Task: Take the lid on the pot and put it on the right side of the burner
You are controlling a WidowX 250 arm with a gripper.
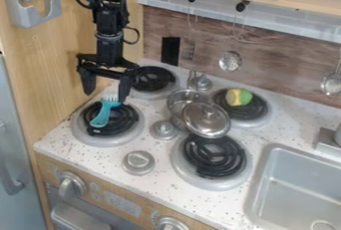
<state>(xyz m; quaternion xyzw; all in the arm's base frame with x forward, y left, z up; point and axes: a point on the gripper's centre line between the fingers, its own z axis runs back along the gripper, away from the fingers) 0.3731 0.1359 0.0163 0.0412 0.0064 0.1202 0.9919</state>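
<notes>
A: Status of task?

B: Lid [206, 119] leans tilted at the pot's [176, 105] right side; nothing moved by grasp at this point. Gripper [106, 89] hangs over the left front burner [135, 133], fingers wide, holding nothing. Grasp, carry and placement all left

A: Obscured?

B: Lid covers part of pot and the far edge of the right front burner [213, 157]; rim contact seems likely, unconfirmed. Arm cut off at top

Your arm [108, 22], at the upper left of the frame, is black all over, built of blocky, angular segments. Thin black cables [138, 37] loop out beside it, and your black tool [106, 94] has a wide crossbar [105, 71] and two chunky fingers [88, 82].
</notes>
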